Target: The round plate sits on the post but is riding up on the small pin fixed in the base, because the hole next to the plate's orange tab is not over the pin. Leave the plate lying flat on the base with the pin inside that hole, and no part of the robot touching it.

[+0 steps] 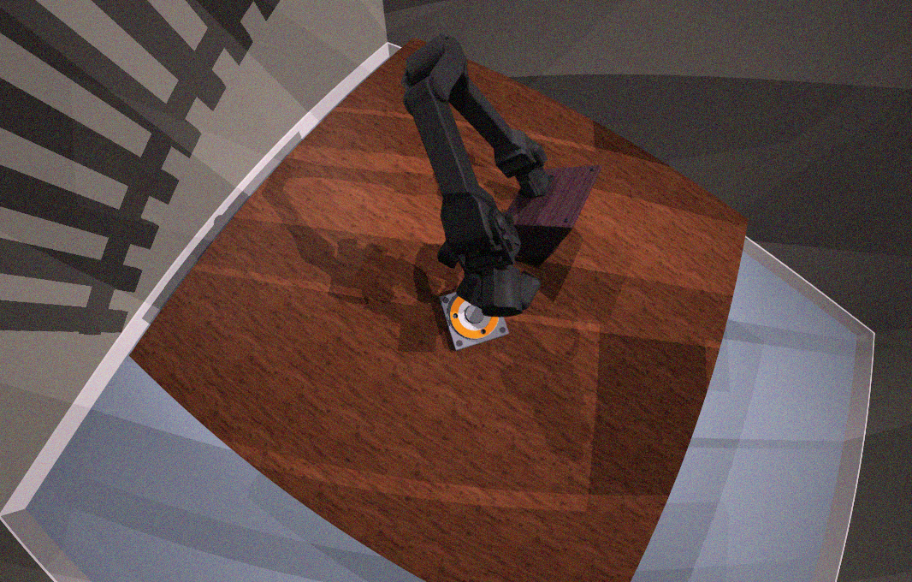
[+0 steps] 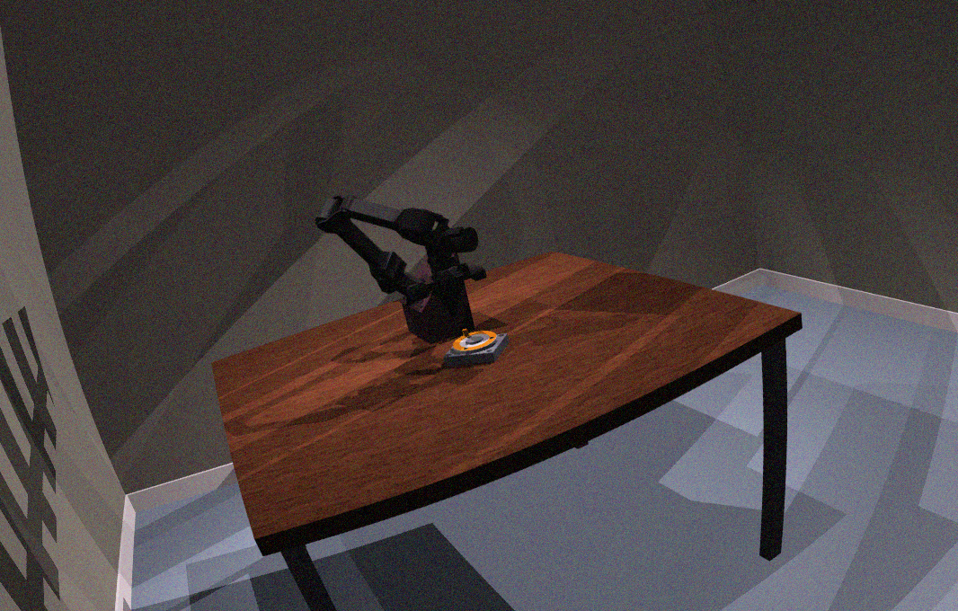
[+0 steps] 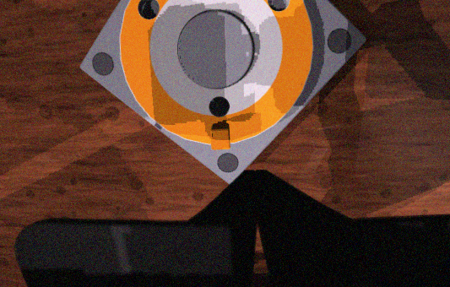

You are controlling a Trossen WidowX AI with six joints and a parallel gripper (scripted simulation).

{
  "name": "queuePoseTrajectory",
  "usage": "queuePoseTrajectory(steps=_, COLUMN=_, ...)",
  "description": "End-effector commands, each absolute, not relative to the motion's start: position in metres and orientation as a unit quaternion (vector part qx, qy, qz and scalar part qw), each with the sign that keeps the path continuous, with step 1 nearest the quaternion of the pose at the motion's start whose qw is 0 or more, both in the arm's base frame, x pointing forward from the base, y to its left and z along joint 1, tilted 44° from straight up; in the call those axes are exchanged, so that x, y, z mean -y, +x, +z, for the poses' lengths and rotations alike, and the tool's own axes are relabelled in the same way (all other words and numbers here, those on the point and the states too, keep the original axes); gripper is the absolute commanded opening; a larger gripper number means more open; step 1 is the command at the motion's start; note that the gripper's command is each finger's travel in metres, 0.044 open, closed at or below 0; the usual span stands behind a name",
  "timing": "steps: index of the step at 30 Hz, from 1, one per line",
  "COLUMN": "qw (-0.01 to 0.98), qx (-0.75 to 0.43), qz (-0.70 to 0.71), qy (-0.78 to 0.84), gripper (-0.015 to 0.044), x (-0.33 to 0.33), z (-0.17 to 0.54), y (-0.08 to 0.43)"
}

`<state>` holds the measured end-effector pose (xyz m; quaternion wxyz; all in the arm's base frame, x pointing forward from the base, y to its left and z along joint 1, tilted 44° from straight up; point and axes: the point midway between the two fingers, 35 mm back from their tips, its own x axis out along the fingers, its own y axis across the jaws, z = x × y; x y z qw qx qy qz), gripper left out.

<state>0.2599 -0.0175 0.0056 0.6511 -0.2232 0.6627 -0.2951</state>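
The round plate (image 1: 472, 335) (image 2: 489, 336) (image 3: 134, 51), orange outside and white inside, sits around the grey post (image 1: 474, 314) (image 2: 474, 339) (image 3: 202, 51) on the square grey base (image 1: 457, 336) (image 2: 467, 361) (image 3: 115, 82). It looks slightly raised, with a dark shadow band along its right rim in the wrist view. The upright orange tab (image 2: 465, 332) (image 3: 220, 139) stands beside a dark hole (image 3: 219, 106). The pin cannot be made out. My gripper (image 3: 254, 181) is shut and empty, its tips past the base's near corner in the wrist view; height and contact cannot be told.
A dark purplish block (image 1: 570, 195) (image 2: 430, 323) stands behind the base, under the arm's mount. The arm (image 1: 445, 144) (image 2: 376, 210) arches over from there, hiding part of the plate in the top view. The wooden table (image 1: 373, 405) (image 2: 361, 455) carries everything.
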Motion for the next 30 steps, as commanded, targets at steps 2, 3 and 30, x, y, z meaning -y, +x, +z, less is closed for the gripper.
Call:
queuePoseTrajectory(steps=2, qw=0.650, qx=-0.662, qz=-0.297, qy=-0.227, gripper=0.0000, x=0.032, z=-0.010, y=0.260)
queuePoseTrajectory(steps=3, qw=0.650, qx=-0.662, qz=-0.297, qy=-0.227, gripper=0.0000, x=0.036, z=-0.014, y=0.260)
queuePoseTrajectory(steps=30, qw=0.650, qx=-0.661, qz=-0.298, qy=-0.228, gripper=0.0000, x=0.034, z=-0.043, y=0.257)
